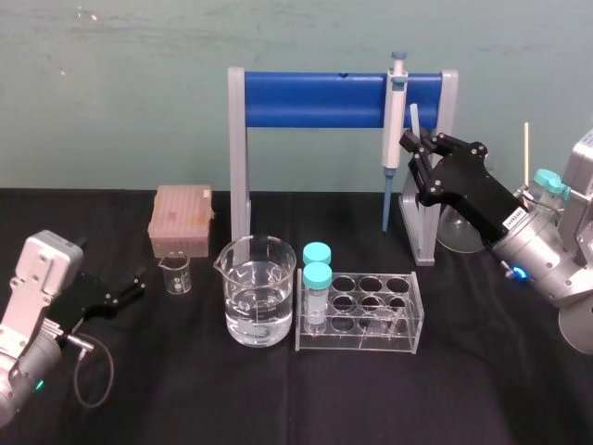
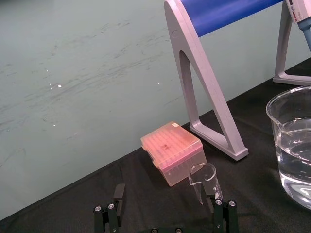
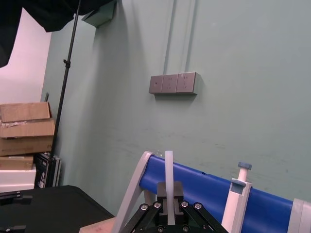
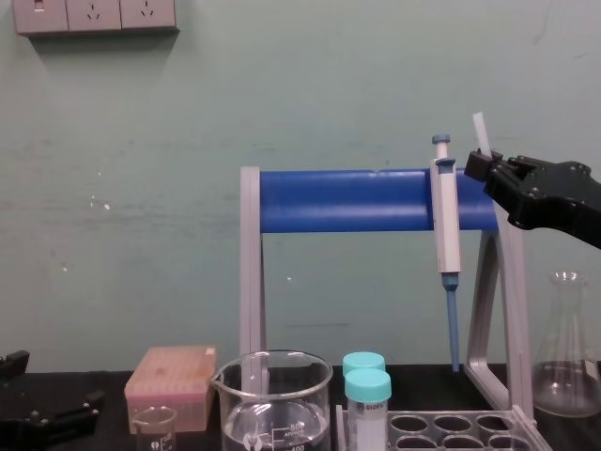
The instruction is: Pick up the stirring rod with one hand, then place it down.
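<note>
Right gripper (image 1: 412, 145) is clenched on the stirring rod (image 1: 414, 117), held upright right beside the pipette (image 1: 395, 120). Left gripper (image 1: 137, 284) parked low on the left; fingers apart.

The left gripper (image 2: 165, 216) hangs low over the black cloth (image 2: 141, 194), and its two fingers (image 2: 108, 216) stand wide apart. A small empty beaker (image 2: 205, 182) stands upright just ahead of one finger. Just behind this beaker is a pink box (image 2: 171, 150), close to the green wall (image 2: 73, 73). Beside the box stands the grey leg (image 2: 206, 87) of a stand with a blue bar (image 2: 218, 12). A big beaker (image 2: 291, 145) with water stands nearer. A pipette (image 2: 301, 19) hangs by the bar.
</note>
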`<state>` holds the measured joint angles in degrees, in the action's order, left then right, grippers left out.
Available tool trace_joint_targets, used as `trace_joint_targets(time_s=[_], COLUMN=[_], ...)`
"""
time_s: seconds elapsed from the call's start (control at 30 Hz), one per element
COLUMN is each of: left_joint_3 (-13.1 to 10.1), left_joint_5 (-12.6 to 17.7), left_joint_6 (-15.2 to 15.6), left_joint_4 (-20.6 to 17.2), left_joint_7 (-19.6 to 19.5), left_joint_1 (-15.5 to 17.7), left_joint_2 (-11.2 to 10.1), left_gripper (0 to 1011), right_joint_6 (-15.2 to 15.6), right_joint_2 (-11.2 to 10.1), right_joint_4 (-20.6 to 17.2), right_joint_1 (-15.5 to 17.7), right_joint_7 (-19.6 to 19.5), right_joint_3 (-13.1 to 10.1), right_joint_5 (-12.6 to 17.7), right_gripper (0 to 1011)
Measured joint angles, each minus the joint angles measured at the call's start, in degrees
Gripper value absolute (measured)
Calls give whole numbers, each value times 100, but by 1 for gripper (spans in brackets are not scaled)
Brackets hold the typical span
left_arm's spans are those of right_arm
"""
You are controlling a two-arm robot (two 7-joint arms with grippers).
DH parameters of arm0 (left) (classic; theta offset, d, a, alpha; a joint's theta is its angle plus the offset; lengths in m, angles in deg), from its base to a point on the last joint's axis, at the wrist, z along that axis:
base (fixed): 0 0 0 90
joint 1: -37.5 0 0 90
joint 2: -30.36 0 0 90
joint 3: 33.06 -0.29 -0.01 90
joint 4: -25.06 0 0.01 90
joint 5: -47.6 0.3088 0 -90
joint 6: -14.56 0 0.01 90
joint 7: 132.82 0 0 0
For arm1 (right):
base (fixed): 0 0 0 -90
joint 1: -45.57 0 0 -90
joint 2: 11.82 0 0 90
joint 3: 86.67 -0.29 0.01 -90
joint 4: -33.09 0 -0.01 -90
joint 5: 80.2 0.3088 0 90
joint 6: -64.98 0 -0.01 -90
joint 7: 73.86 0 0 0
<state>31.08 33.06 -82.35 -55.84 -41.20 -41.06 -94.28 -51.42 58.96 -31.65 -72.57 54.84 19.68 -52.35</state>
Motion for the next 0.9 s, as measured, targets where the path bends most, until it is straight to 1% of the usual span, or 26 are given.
trace_joint_targets(time_s=[0.9], left_joint_3=[0], left_joint_5=[0], left_joint_6=[0], left_joint_4=[0], left_joint_7=[0], left_joint_1=[0], left_joint_2=[0], left_gripper=[1000], right_joint_6=[0], right_joint_2=[0], right_joint_4=[0], right_joint_1=[0], right_joint_7=[0], right_joint_3=[0], right_joint_5=[0], right_gripper=[67])
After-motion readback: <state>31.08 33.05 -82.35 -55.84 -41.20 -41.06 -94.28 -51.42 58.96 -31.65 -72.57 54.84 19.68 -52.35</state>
